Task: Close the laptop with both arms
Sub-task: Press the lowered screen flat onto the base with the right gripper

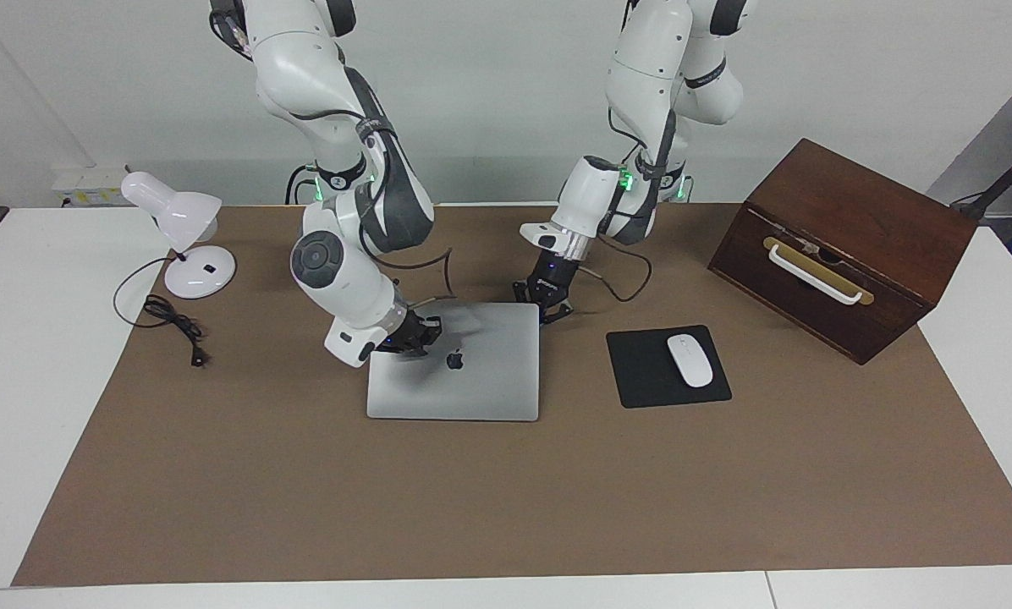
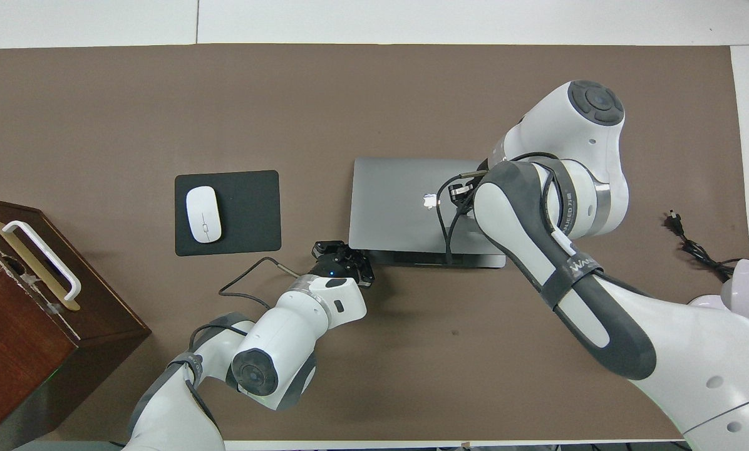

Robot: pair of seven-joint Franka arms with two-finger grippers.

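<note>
Facing view:
- Laptop (image 1: 464, 372): mid-mat, lid nearly flat, apple logo up. Lid looks almost down; whether fully seated can't tell from here.
- Right gripper (image 1: 410, 334): fingers shut, holding nothing, resting on the lid near the corner toward the right arm's end. Judged to be pressing, not gripping.
- Left gripper (image 1: 546, 302): shut, empty, at the laptop's corner nearest the robots, toward the left arm's end. Touching base or just beside: can't tell.
- Mouse pad (image 1: 641, 372) w/ mouse (image 1: 690, 360) on it, beside laptop toward left arm's end, apart from it.
- Wooden box (image 1: 844, 245) further toward that end, well apart.
- Lamp (image 1: 186, 241) + cord (image 1: 167, 313) toward right arm's end, well apart.

Overhead view:
- Laptop (image 2: 399, 200): a thin dark strip of base shows along the edge nearest the robots, so lid est. not quite shut, a sliver left.
- Right gripper: mostly hidden under its own arm; over the lid beside the logo.
- Left gripper (image 2: 343, 254): at the base corner, beside mouse pad (image 2: 249, 213) but clear of it.
- Mat (image 2: 99, 113) around the laptop holds nothing else close by.

Status: approx. done; remaining = final press-down, then both arms off. Obstructions: none seen; the right arm's cable hangs over the lid, minor snag risk.
</note>
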